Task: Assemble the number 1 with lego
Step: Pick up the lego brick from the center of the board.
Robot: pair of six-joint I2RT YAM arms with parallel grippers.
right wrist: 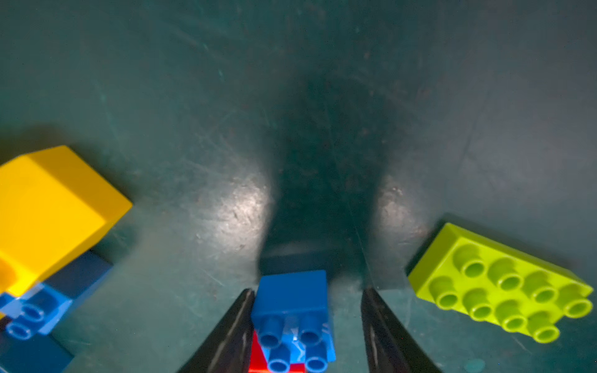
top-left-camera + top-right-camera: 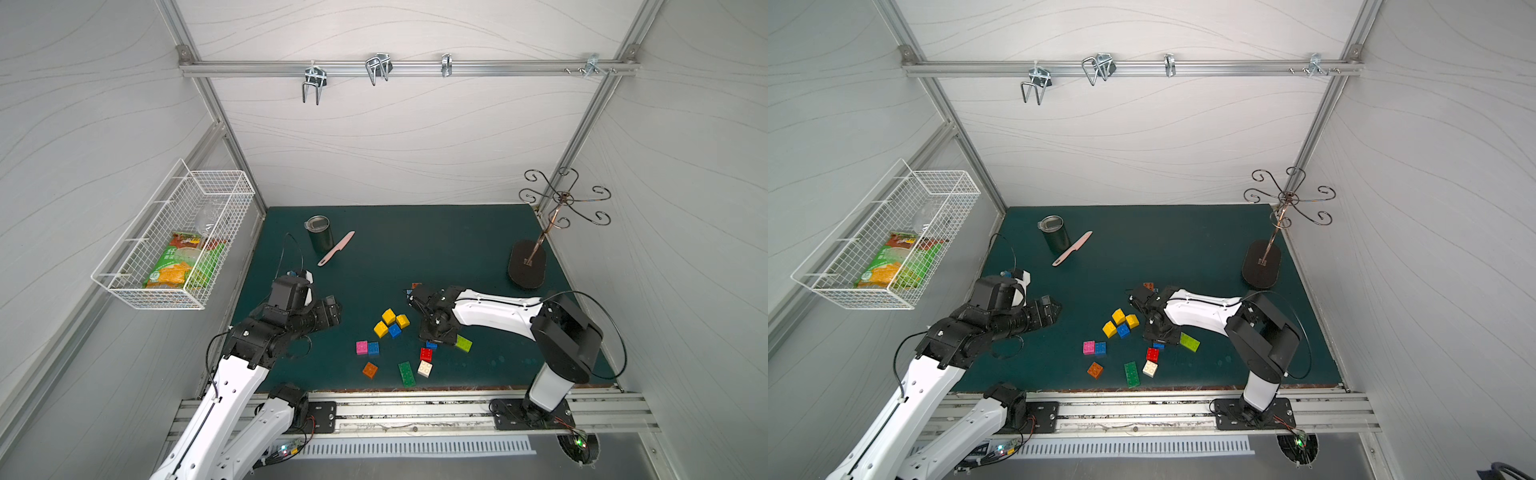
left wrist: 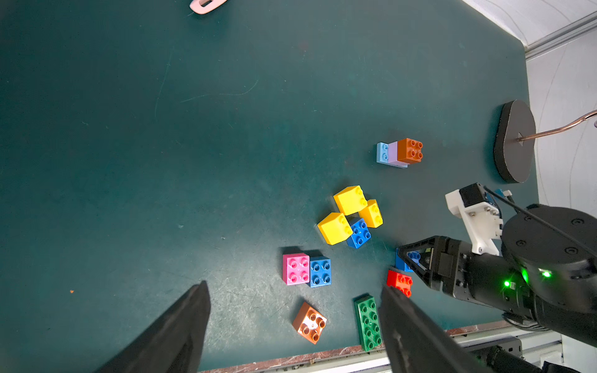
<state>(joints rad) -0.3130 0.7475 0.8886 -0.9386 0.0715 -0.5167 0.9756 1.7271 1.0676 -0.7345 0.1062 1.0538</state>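
Loose lego lies on the green mat (image 2: 457,249): three yellow bricks (image 2: 388,316) round a blue one (image 2: 395,331), a pink (image 2: 362,347) and blue pair, an orange brick (image 2: 370,370), a green long brick (image 2: 406,374), a white brick (image 2: 424,368), a red brick (image 2: 426,354) and a lime brick (image 2: 463,343). A light blue brick carrying lilac and orange bricks (image 3: 409,151) stands farther back. My right gripper (image 1: 307,290) straddles a blue brick (image 1: 290,294) beside the red one; one finger touches it, the other stands apart. My left gripper (image 3: 294,285) hovers open and empty.
A dark tumbler (image 2: 320,235) and a pink knife (image 2: 336,248) lie at the back left. A hook stand on a black base (image 2: 527,264) is at the back right. A wire basket (image 2: 174,241) hangs on the left wall. The mat's front edge meets a metal rail.
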